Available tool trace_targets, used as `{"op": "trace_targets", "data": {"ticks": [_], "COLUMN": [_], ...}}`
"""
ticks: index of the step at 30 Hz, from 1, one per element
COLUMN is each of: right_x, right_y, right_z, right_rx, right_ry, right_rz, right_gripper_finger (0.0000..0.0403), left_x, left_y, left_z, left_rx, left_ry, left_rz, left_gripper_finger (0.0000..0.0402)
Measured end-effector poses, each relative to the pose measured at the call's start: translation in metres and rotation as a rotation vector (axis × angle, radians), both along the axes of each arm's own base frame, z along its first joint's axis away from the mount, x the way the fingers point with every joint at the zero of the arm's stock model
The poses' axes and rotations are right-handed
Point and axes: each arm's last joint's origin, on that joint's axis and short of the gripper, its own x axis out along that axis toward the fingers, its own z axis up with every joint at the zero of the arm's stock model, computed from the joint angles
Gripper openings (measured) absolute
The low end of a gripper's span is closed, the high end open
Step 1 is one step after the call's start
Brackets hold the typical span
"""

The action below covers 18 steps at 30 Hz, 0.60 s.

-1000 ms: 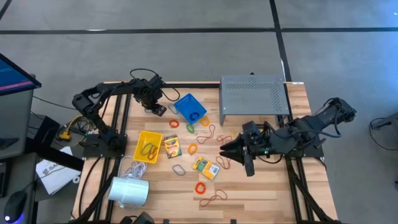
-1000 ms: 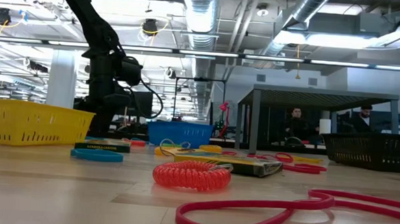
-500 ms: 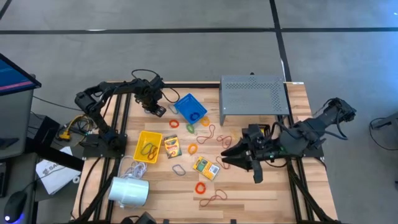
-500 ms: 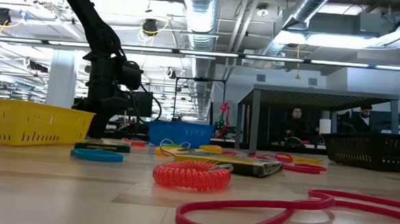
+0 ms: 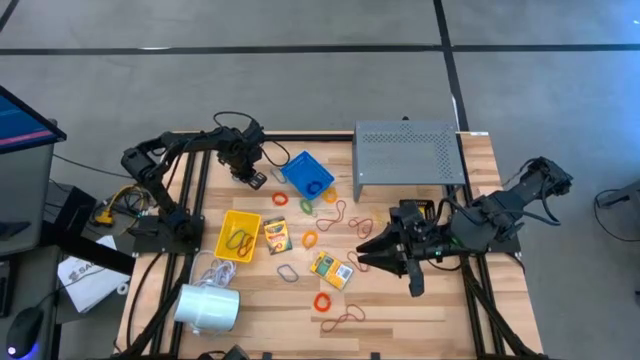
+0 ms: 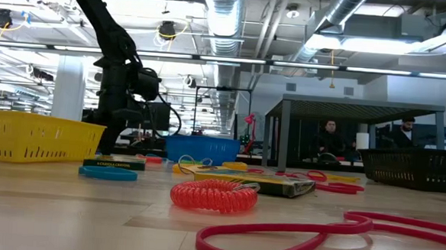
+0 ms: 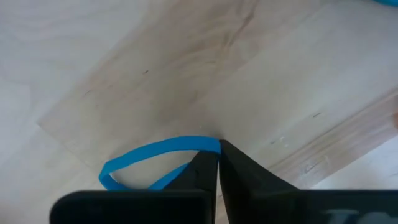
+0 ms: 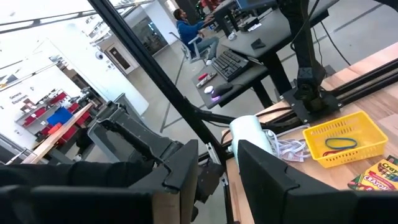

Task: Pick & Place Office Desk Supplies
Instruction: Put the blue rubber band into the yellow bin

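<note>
My left gripper (image 5: pixel 247 176) stands at the table's far left, pointing down, shut on a blue rubber band (image 7: pixel 155 157) that lies on the wood. My right gripper (image 5: pixel 372 248) hangs raised over the table's right middle, pointing level toward the left, open (image 8: pixel 217 174) and holding nothing. Rubber bands (image 5: pixel 334 212) lie loose between the two arms. Two crayon boxes (image 5: pixel 276 235) (image 5: pixel 331 270) lie flat on the wood. A coiled red band (image 6: pixel 213 195) lies close to the low camera. My left gripper pinches one end of the blue band's loop (image 7: pixel 208 144) between its two fingertips (image 7: pixel 202 169). The fingers come from above, pointing down. The rest of the loop spreads slack on the tabletop beside them.
A blue bin (image 5: pixel 305 172) sits just right of my left gripper. A yellow basket (image 5: pixel 238 233) holds a few bands. The grey perforated shelf (image 5: pixel 405 152) stands at the far right. A white cylinder (image 5: pixel 208 307) with a cord lies at the near left corner.
My right gripper has drifted a little toward the table's near edge and tipped slightly, still open. My left gripper has stayed over the far left of the table.
</note>
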Motion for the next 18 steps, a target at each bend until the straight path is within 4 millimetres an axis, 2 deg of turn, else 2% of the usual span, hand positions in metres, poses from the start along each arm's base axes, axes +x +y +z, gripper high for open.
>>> {"op": "trace_targets", "data": {"ticks": [15,18], "right_x": [-0.002,-0.002], "right_y": [0.003,0.003], "right_z": [0.0,0.0], "right_rx": [-0.002,-0.002], "right_ry": [0.002,0.002], "right_rz": [0.012,0.012], "right_gripper_finger": [0.0111,0.0111], "left_x": [0.01,0.009], "left_y": [-0.014,-0.018], "left_z": [0.0,0.005], "left_rx": [-0.017,-0.021], "left_ry": [0.032,0.023], "left_rz": [-0.062,-0.072], "left_gripper_finger": [0.0001,0.0]}}
